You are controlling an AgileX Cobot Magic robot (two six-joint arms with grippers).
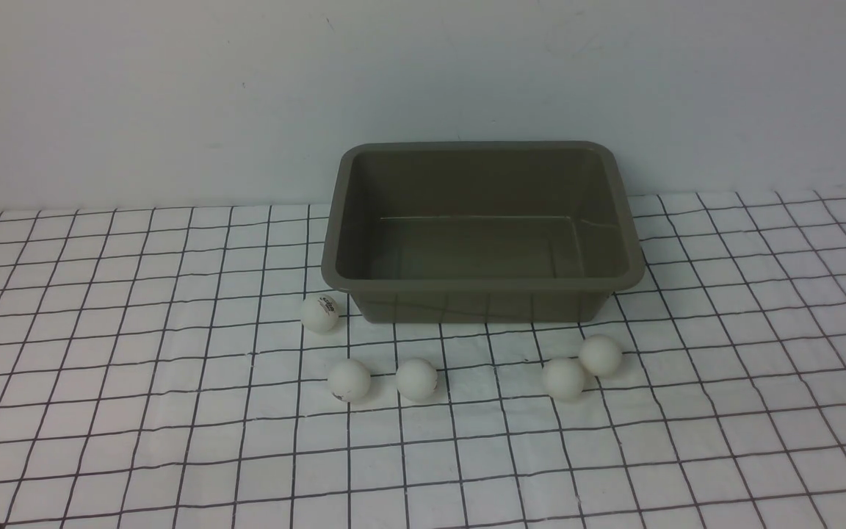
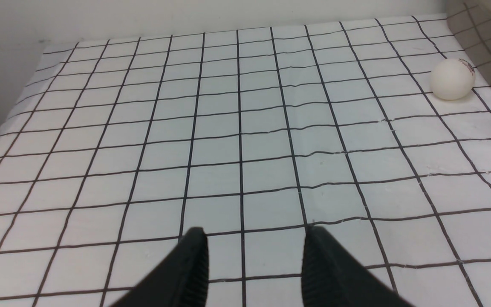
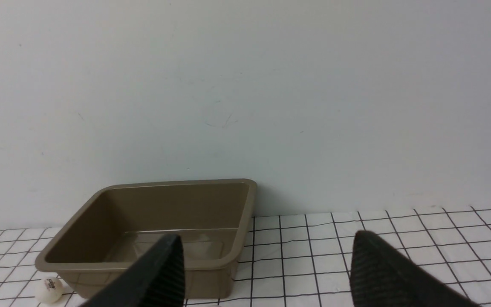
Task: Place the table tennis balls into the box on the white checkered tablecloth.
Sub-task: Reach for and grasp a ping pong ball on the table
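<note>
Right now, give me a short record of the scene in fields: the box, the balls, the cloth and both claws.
box: olive-grey, upright, no ball inside
table tennis balls: five, all on the cloth in front of the box
marked ball: beside the box's front left corner
white checkered tablecloth: slightly wrinkled
left claw: open, empty, over bare cloth
right claw: open, empty, pointing toward the box
</note>
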